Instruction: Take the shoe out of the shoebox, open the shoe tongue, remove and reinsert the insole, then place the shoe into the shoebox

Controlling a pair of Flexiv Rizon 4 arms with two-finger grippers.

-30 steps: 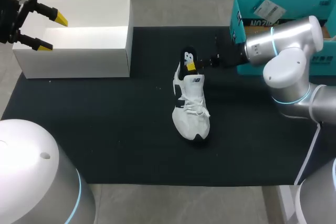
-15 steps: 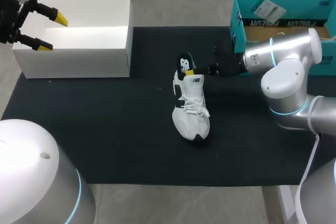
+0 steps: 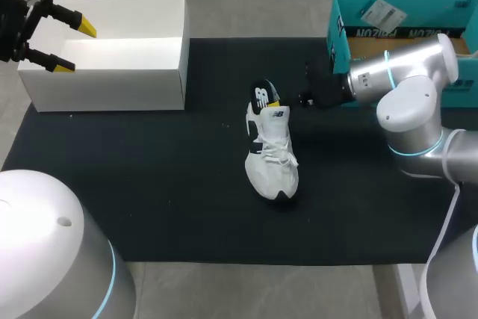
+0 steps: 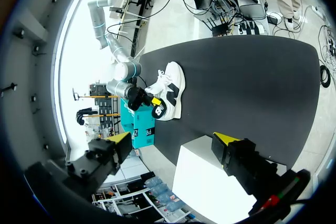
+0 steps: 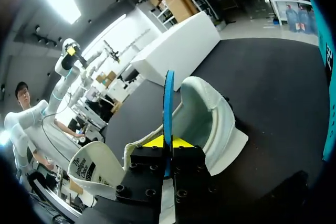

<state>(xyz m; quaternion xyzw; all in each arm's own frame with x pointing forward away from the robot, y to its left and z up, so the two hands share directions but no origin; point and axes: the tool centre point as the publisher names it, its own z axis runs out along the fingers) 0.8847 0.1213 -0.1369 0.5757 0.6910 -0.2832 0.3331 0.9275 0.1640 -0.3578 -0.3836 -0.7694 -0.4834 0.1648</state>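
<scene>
As right tool (image 5: 168, 144) grips insole (image 5: 168, 98), shoe (image 5: 211, 121) ahead

Head: we look down from above and behind on the black table mat (image 3: 149, 184) | left wrist: we face across it from afar | right wrist: close against the white-and-black mesh sneaker (image 5: 210, 114) | all three share it.

Even overhead light falling across the black mat (image 3: 149, 184), white box (image 3: 112, 42) glaring nearly blank on top, shoe (image 3: 272, 151) throwing only a faint soft shadow, silver shell of the right arm (image 3: 411, 61) shining — light flaring hard from above in the right wrist view.
</scene>
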